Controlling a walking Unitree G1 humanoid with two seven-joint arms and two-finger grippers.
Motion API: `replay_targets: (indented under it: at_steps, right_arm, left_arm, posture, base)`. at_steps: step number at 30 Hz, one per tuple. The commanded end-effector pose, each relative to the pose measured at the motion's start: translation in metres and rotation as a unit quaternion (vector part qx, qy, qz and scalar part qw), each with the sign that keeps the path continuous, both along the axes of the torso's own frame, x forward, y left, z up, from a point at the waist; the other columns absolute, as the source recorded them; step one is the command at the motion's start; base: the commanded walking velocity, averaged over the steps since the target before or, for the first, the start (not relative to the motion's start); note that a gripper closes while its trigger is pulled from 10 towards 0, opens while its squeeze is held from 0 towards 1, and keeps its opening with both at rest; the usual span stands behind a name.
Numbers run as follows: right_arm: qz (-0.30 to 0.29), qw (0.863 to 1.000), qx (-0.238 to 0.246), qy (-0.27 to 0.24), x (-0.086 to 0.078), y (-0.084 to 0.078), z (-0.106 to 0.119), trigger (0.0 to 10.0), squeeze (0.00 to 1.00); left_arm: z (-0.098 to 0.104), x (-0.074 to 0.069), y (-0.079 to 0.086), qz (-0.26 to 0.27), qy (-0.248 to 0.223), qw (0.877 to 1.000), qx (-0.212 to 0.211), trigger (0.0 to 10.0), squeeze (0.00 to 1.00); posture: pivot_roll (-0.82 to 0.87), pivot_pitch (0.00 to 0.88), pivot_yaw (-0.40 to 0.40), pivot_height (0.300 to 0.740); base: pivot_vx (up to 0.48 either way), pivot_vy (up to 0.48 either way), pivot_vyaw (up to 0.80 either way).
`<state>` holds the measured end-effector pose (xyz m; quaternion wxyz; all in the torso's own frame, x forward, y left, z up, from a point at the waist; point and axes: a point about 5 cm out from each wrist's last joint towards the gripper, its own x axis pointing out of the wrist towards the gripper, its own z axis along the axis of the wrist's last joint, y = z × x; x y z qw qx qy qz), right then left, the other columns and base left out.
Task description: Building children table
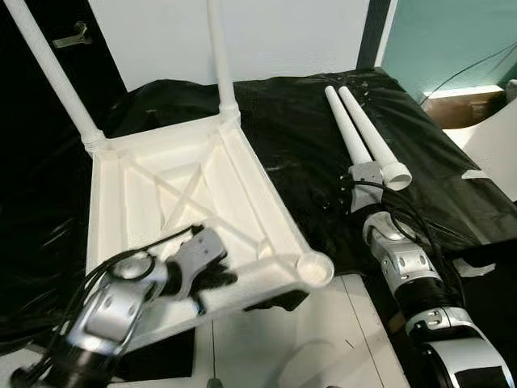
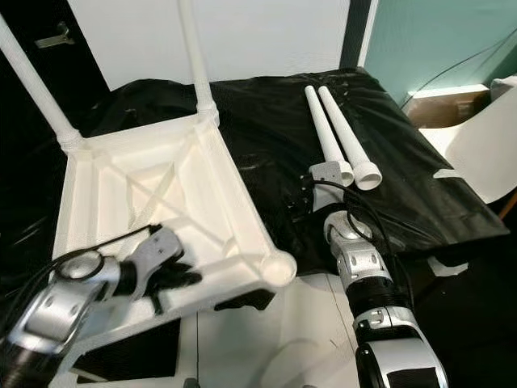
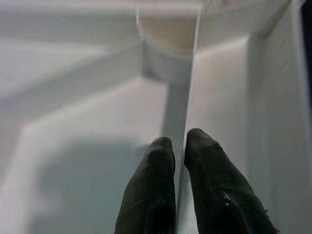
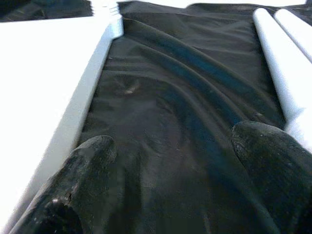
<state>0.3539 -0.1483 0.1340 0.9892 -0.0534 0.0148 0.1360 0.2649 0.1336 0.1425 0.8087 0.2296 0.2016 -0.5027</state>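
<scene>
Your left arm reaches forward and inward from the lower left, wrist bent so the left gripper (image 1: 212, 279) is over the near rim of the upturned white tabletop (image 1: 194, 190). Its fingers (image 3: 151, 195) are nearly together but hold nothing, moving over the tabletop's ribs, close to the empty corner socket (image 1: 315, 268). The tabletop lies underside up on the black sheet (image 1: 307, 137) covering the table, with two legs (image 1: 56, 77) already standing in its far corners. Your right arm stretches straight ahead, and the right gripper (image 4: 173, 161) hovers low over the sheet with fingers (image 4: 87, 165) spread wide, holding nothing, between the tabletop edge and two loose legs (image 1: 363, 133) lying side by side.
</scene>
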Motion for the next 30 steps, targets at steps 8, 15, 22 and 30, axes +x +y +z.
replay_targets:
  at_steps: [8,15,22,30]
  right_arm:
    - [-0.037,0.999,0.007,-0.012,0.000,0.003,0.002,10.0,0.00]
    - [-0.129,0.990,-0.005,-0.059,-0.002,-0.011,0.010,10.0,0.00]
    - [-0.219,0.972,-0.002,-0.090,-0.005,-0.032,0.019,10.0,1.00]
    - [-0.221,0.973,0.032,-0.057,0.000,-0.047,0.017,10.0,0.91]
  left_arm:
    - [0.018,0.026,-0.018,0.146,-0.153,0.977,-0.027,10.0,1.00]
    - [0.044,0.023,-0.021,0.142,-0.197,0.965,-0.102,10.0,0.00]
    - [0.057,0.018,-0.012,0.164,-0.218,0.954,-0.126,10.0,0.00]
    - [0.060,0.012,-0.010,0.189,-0.221,0.946,-0.145,10.0,0.00]
  posture:
    - [0.07,0.031,0.044,0.740]
    - [0.06,0.039,0.052,0.740]
    - [0.07,0.045,0.048,0.740]
    - [0.07,0.042,0.046,0.740]
  base:
    - [0.000,0.000,0.00]
    - [0.000,0.000,0.00]
    - [0.000,0.000,0.00]
    - [0.000,0.000,0.00]
